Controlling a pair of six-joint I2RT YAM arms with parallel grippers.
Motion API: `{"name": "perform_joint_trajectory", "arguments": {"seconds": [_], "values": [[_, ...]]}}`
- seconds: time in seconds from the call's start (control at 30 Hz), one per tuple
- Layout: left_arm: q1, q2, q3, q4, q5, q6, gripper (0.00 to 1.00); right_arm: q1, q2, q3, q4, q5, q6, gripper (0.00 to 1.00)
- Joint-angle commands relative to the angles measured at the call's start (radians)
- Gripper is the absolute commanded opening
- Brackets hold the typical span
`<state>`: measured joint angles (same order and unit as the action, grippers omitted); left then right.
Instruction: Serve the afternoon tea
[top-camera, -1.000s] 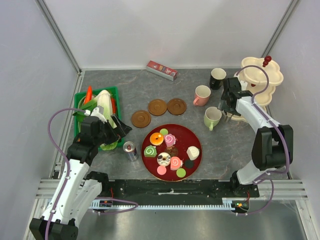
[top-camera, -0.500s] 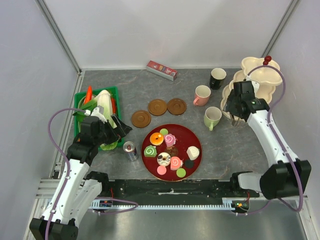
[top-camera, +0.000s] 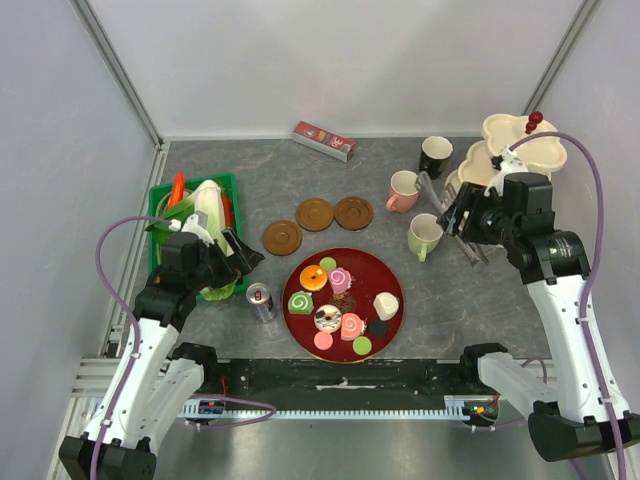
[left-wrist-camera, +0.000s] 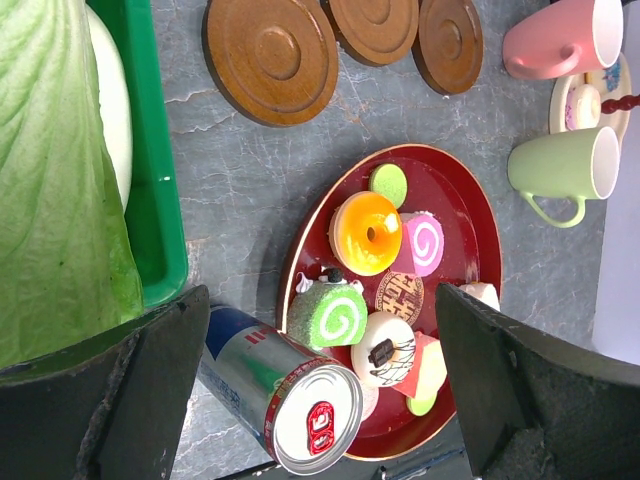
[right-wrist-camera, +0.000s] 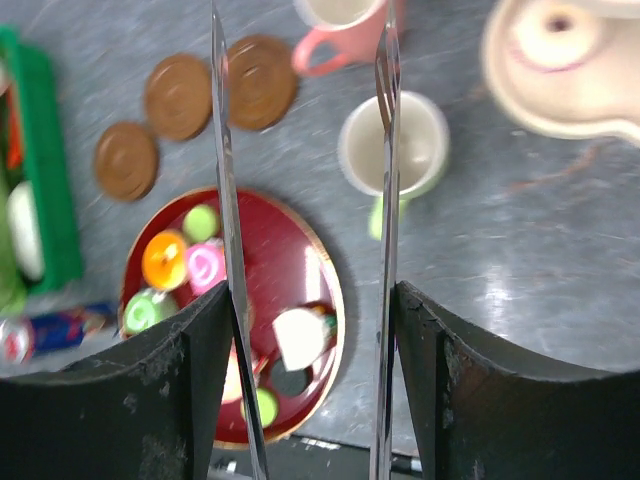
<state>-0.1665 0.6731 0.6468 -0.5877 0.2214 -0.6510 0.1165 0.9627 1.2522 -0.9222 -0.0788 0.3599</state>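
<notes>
My right gripper (right-wrist-camera: 310, 295) is half-closed on metal tongs (right-wrist-camera: 222, 150), blades apart, hovering by the pale green mug (top-camera: 425, 235) near the desk's right edge. Left gripper (left-wrist-camera: 322, 330) gapes wide beside the green crate (left-wrist-camera: 160, 150). The pastries (top-camera: 340, 300) sit on the red tray (top-camera: 390, 275) at the near middle; the stand (top-camera: 535, 150) is in the far right corner. I judge I'm fetching a pastry: next, swing left, lower, straddle one, squeeze gently.

Right gripper (top-camera: 455, 215) hangs between pale green mug (top-camera: 425, 236) and cream stand (top-camera: 520, 160), thin metal tongs (top-camera: 472, 250) in its jaws. Left gripper (top-camera: 242, 256) is spread wide, between green crate (top-camera: 156, 205) and can (top-camera: 261, 301). Pastries (top-camera: 340, 280) crowd the red plate (top-camera: 375, 272), with three saucers (top-camera: 315, 214) just behind it.
</notes>
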Motion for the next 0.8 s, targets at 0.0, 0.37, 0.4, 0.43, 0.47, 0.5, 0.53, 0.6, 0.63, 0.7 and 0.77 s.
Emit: {"name": "perform_joint_trajectory", "arguments": {"seconds": [0.0, 0.37, 0.4, 0.43, 0.47, 0.5, 0.53, 0.6, 0.63, 0.7, 0.77], "values": [[0.002, -0.001, -0.010, 0.038, 0.030, -0.018, 0.99, 0.087, 0.010, 0.032, 0.020, -0.262, -0.029, 0.70], [0.002, 0.017, -0.012, 0.038, 0.024, -0.018, 0.99, 0.750, 0.273, 0.079, 0.111, -0.009, 0.050, 0.70], [0.002, 0.019, -0.012, 0.038, 0.022, -0.019, 0.99, 0.787, 0.313, 0.099, 0.096, 0.032, 0.028, 0.70], [0.002, 0.020, -0.012, 0.038, 0.024, -0.019, 0.99, 0.810, 0.349, 0.117, 0.079, 0.097, 0.018, 0.70], [0.001, 0.019, -0.012, 0.038, 0.026, -0.018, 0.99, 0.825, 0.379, 0.134, 0.066, 0.125, 0.001, 0.70], [0.002, 0.020, -0.010, 0.038, 0.026, -0.019, 0.99, 0.836, 0.419, 0.148, 0.059, 0.157, -0.006, 0.70], [0.002, 0.020, -0.012, 0.038, 0.027, -0.019, 0.99, 0.844, 0.444, 0.162, 0.049, 0.190, -0.007, 0.70], [0.002, 0.020, -0.013, 0.037, 0.029, -0.019, 0.99, 0.856, 0.490, 0.188, 0.045, 0.215, -0.016, 0.70], [0.001, 0.020, -0.015, 0.038, 0.030, -0.019, 0.99, 0.864, 0.508, 0.200, 0.045, 0.215, -0.021, 0.70], [0.002, 0.022, -0.013, 0.038, 0.029, -0.019, 0.99, 0.885, 0.551, 0.219, 0.043, 0.227, -0.029, 0.70], [0.002, 0.023, -0.015, 0.038, 0.029, -0.019, 0.99, 0.902, 0.588, 0.240, 0.023, 0.261, -0.030, 0.70]]}}
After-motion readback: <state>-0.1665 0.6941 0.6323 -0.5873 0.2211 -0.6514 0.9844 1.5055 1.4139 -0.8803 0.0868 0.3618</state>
